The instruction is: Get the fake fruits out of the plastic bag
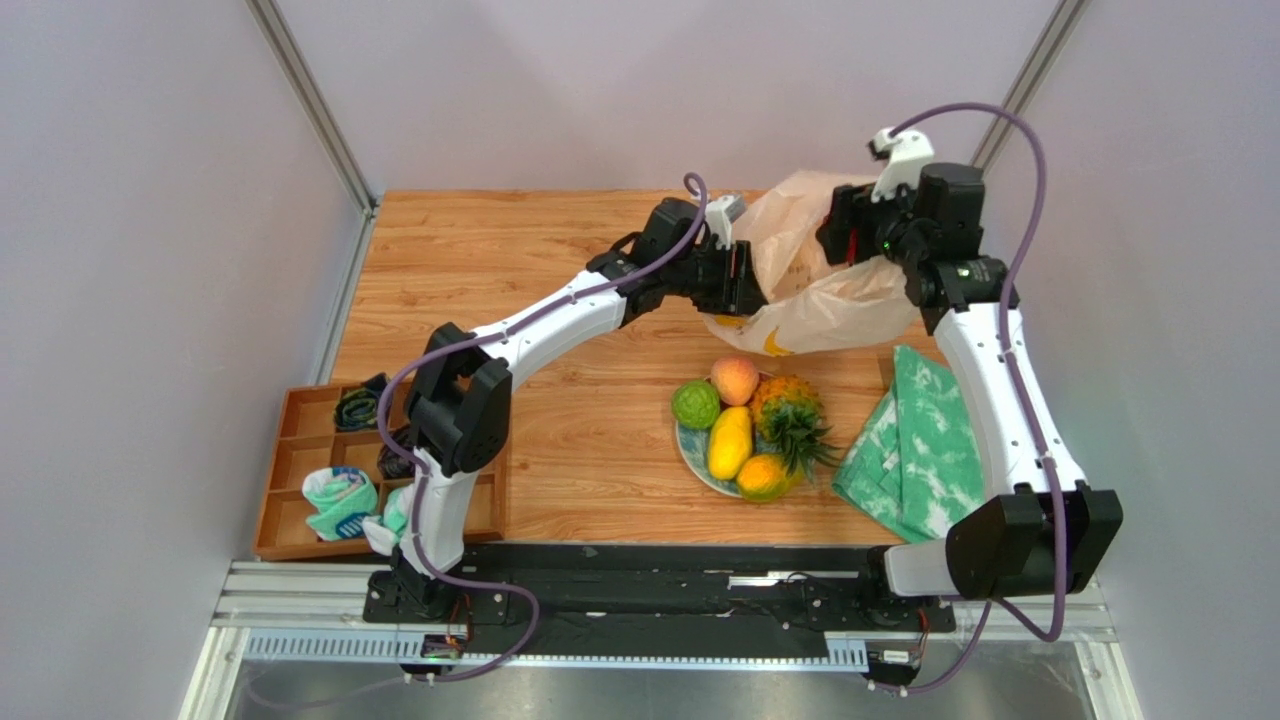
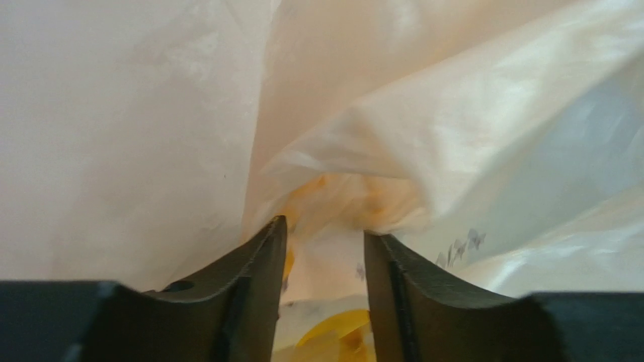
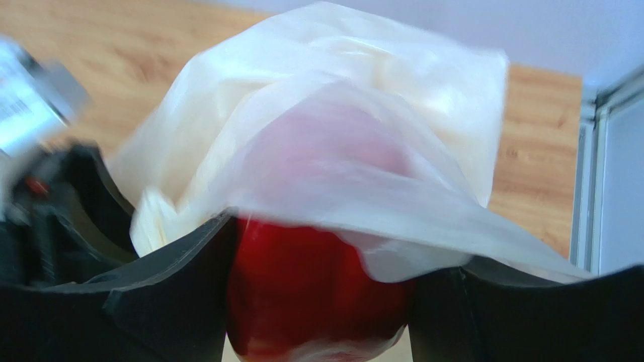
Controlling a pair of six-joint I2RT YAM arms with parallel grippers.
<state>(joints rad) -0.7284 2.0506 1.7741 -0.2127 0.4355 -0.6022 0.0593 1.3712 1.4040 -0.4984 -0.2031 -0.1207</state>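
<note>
The plastic bag point(image 1: 812, 278) is held up at the back of the table between both arms. My left gripper point(image 1: 747, 282) is closing at the bag's left edge; in the left wrist view its jaws point(image 2: 325, 230) are still open, with the bag's film showing between them. My right gripper point(image 1: 842, 233) reaches into the bag from the right. In the right wrist view it point(image 3: 332, 249) is shut on the glossy red bell pepper point(image 3: 302, 294), with the bag's film point(image 3: 340, 113) draped over it. A green fruit point(image 1: 694, 404), peach point(image 1: 733, 378), pineapple point(image 1: 787, 413) and two mangoes point(image 1: 729, 443) lie on a plate point(image 1: 688, 455).
A green-and-white cloth point(image 1: 914, 447) lies right of the plate, beside the right arm. A wooden compartment tray point(image 1: 293, 450) with small items sits at the near left. Grey walls and metal posts close in the table's sides.
</note>
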